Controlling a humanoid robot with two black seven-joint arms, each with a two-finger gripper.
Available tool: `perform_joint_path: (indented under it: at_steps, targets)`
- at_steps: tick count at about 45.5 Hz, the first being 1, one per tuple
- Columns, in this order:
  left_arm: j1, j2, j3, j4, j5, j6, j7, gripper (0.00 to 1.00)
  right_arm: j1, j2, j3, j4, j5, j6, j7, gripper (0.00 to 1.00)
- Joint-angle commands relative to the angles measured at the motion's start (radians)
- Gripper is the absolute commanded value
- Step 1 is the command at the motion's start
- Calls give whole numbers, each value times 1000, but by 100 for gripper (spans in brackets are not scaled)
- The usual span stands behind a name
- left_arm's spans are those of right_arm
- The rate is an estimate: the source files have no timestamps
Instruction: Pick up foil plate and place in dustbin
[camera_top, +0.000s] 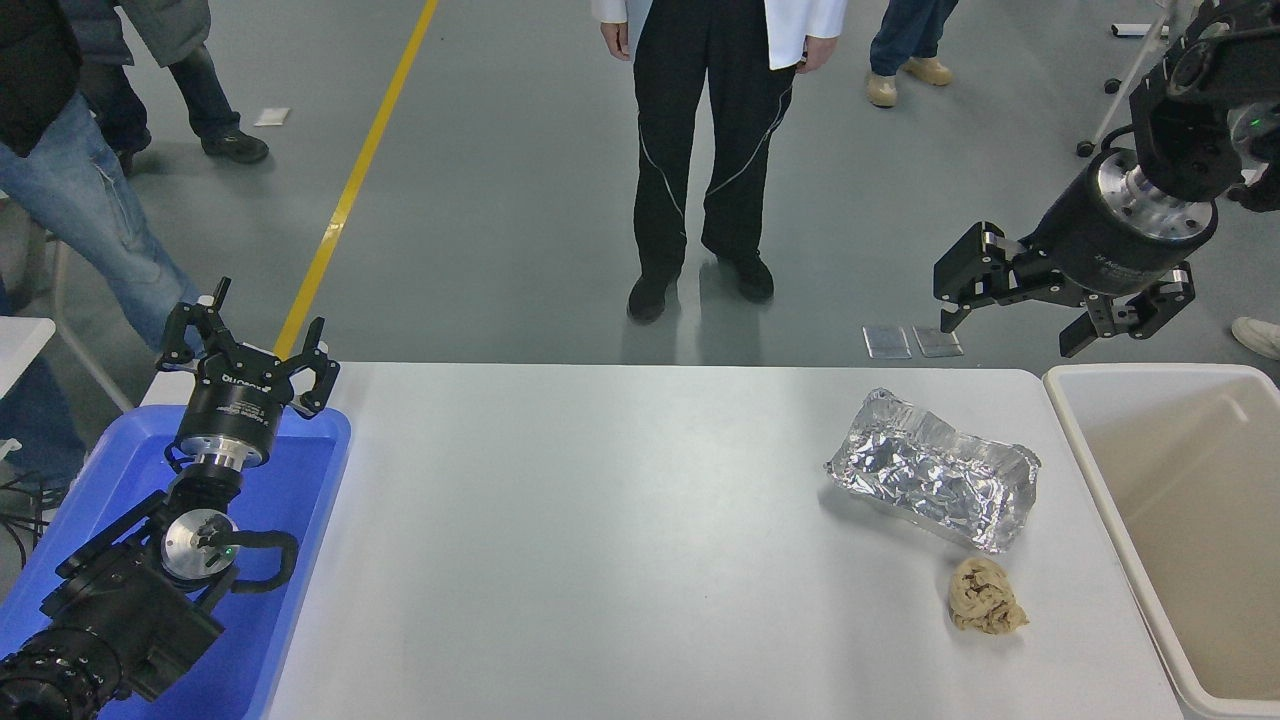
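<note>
The foil plate (935, 470), a shiny silver wrinkled tray with a dented rim, lies on the white table (600, 540) at the right. The dustbin (1180, 520), a large beige-white tub, stands at the table's right edge; what shows of its inside is empty. My right gripper (1010, 335) is open and empty, held high above the table's far right edge, up and to the right of the foil plate. My left gripper (250, 345) is open and parked at the lower left over the blue tray.
A small tan paper wad (985, 597) lies just in front of the foil plate. A blue plastic tray (290, 520) sits at the table's left edge. A person in black trousers (700, 150) stands beyond the far edge; other people stand at the upper left and upper right.
</note>
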Motion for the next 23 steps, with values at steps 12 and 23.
perform_joint_path:
  at_steps: [12,23]
  targets:
    - [1,0,1,0,0,0,0,98,-17,0,3,-17,0,0,0,100]
    - [-1,0,1,0,2,0,0,98,-17,0,5,-40,3,0,0,100]
